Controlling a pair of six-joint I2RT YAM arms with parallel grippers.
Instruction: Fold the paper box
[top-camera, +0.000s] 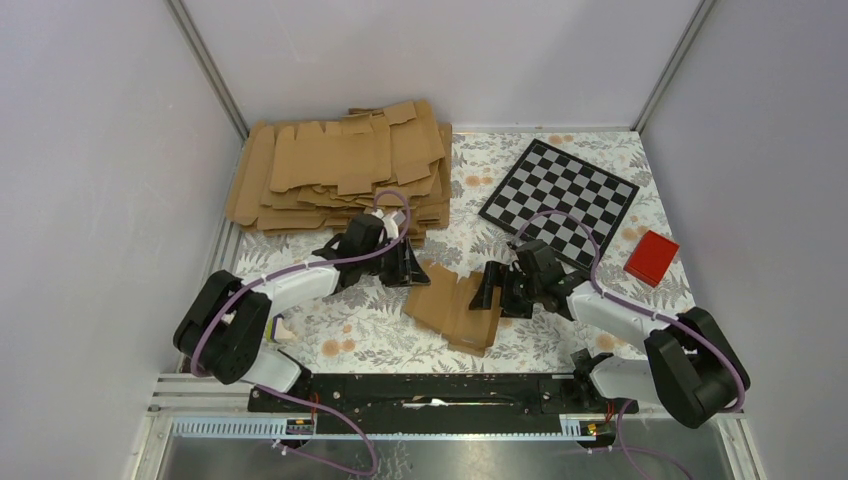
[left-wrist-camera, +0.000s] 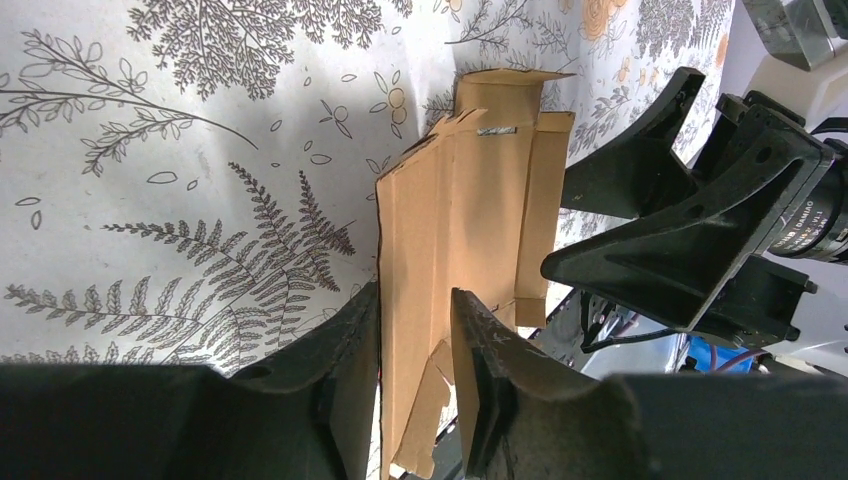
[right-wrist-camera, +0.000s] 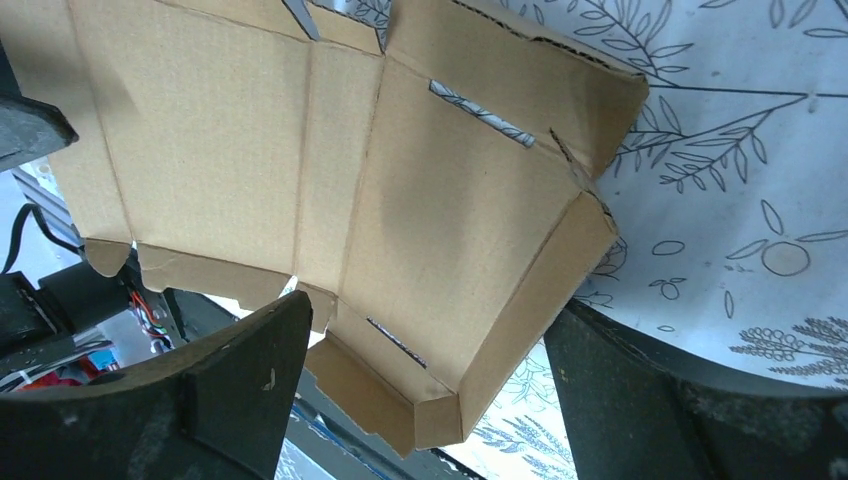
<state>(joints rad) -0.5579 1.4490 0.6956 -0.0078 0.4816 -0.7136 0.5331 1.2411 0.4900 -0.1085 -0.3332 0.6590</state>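
Note:
The paper box is a small brown die-cut blank lying on the floral table cover between the two arms, with some flaps bent up. My left gripper is at its upper left edge. In the left wrist view the left gripper has its jaws close together with a raised panel of the box between them. My right gripper is at the box's right edge. In the right wrist view the right gripper stands wide open, with a folded corner of the box between its fingers, touching neither.
A big pile of flat brown blanks lies at the back left, just behind the left gripper. A checkerboard lies at the back right, with a red block beside it. The right gripper's black fingers show in the left wrist view.

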